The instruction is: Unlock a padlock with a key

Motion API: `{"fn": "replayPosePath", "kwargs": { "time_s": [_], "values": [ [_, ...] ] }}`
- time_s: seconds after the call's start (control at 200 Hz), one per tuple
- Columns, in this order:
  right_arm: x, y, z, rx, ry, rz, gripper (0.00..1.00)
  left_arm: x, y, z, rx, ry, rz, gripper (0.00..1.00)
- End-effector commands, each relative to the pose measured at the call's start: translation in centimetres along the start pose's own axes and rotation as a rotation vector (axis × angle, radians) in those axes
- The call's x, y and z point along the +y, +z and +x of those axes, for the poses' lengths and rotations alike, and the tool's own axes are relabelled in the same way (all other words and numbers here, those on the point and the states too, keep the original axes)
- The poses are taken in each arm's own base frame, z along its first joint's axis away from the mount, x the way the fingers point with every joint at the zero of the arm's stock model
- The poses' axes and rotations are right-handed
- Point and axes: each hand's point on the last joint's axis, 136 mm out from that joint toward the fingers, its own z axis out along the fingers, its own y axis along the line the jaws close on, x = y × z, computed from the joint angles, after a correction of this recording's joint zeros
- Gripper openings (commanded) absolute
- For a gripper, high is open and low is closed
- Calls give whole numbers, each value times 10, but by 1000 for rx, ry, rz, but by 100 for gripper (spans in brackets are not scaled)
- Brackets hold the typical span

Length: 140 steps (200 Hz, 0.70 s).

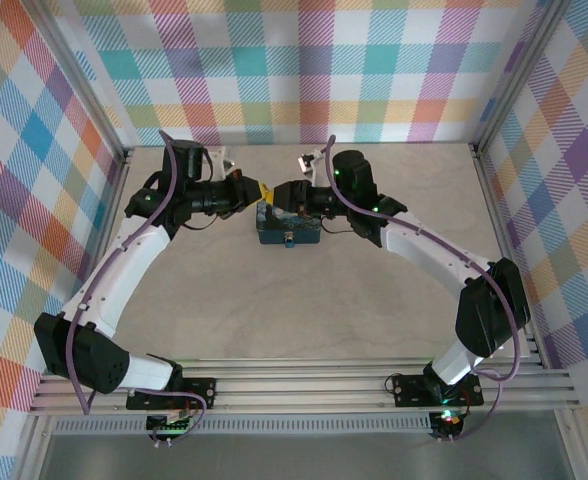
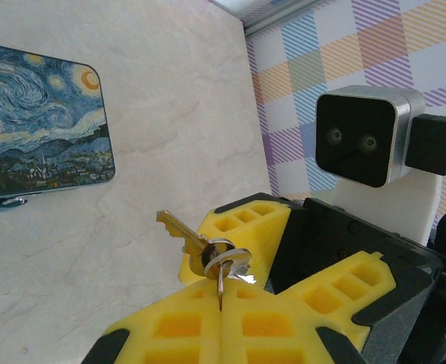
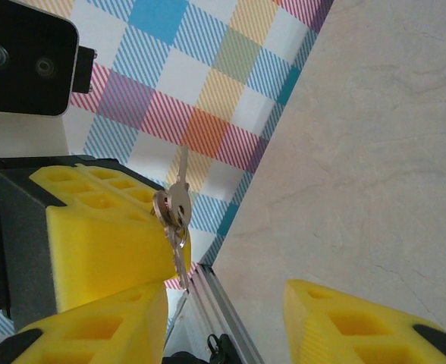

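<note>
Several keys hang by their ring (image 2: 223, 256) from the clenched left hand (image 2: 221, 303), right hand (image 3: 227, 303) released beside it, padlock (image 2: 9, 202) at frame left under the tin (image 2: 41, 121); held by the ring alone, they may swing and slip.

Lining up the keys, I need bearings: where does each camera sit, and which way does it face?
Top external: above and behind the bases, looking down; both arms meet over the tin.
Left wrist: looks along the left gripper, shut on the keys, toward the tin and padlock.
Right wrist: looks past the open right gripper to the checked wall.
Shared: both wrist views show the keys.
</note>
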Motion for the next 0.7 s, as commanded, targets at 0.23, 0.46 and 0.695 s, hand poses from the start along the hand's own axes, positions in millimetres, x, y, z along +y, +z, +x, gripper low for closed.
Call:
{"fn": "replayPosePath", "kwargs": {
  "time_s": [0.23,0.46,0.695],
  "values": [
    [12,1,-3,14,-122,-28,30,-13,-1,19,86,16,69,0],
    [10,-4,6,50,-215,-10,0,-8,4,34,168,7,81,0],
    [13,-13,15,77,-276,-3,0,-5,4,40,193,13,80,0]
  ]
}}
